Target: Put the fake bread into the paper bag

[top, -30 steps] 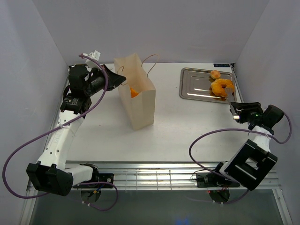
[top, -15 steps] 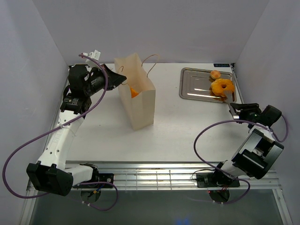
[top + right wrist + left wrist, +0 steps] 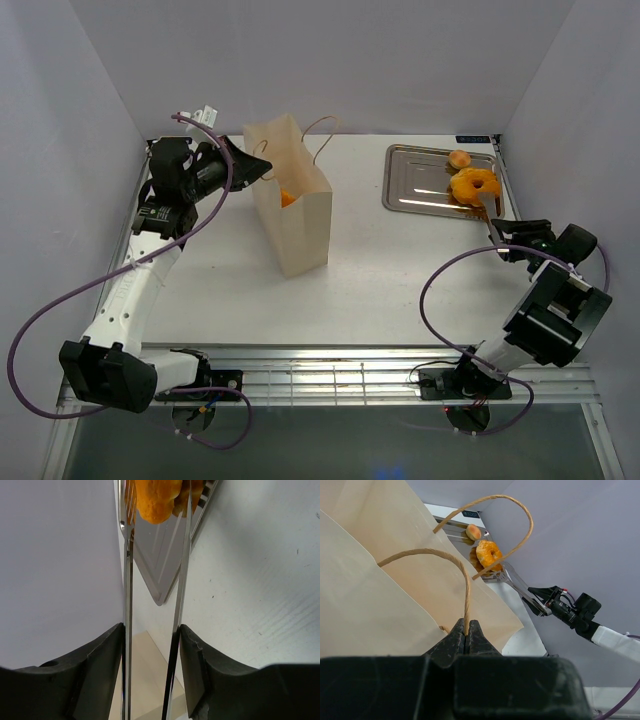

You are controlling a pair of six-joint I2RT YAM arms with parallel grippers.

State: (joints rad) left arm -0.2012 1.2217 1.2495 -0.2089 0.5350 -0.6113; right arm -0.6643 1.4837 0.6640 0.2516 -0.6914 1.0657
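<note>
Well, paper bag [image 3: 290, 205] stands tall, mouth open for dropping bread in. Left claw [image 3: 466, 636] pinched tight on cord handle [image 3: 464, 575], likely keeping mouth wide. Fake bread: one orange piece [image 3: 286, 197] in bag; doughnut [image 3: 473, 185], bun [image 3: 459, 158] on tray [image 3: 410, 185]. Right claw [image 3: 150, 637] squeezes tongs [image 3: 516, 584], arms either side of doughnut, ready to lift. Pale walls [image 3: 300, 60] around; white table [image 3: 380, 270].

The pale worktop [image 3: 380, 270] carries the paper bag [image 3: 300, 215], which stands upright on it left of centre. A rectangular steel tray [image 3: 410, 188] lies flat to the bag's right, well apart from it, nearer the far edge.
</note>
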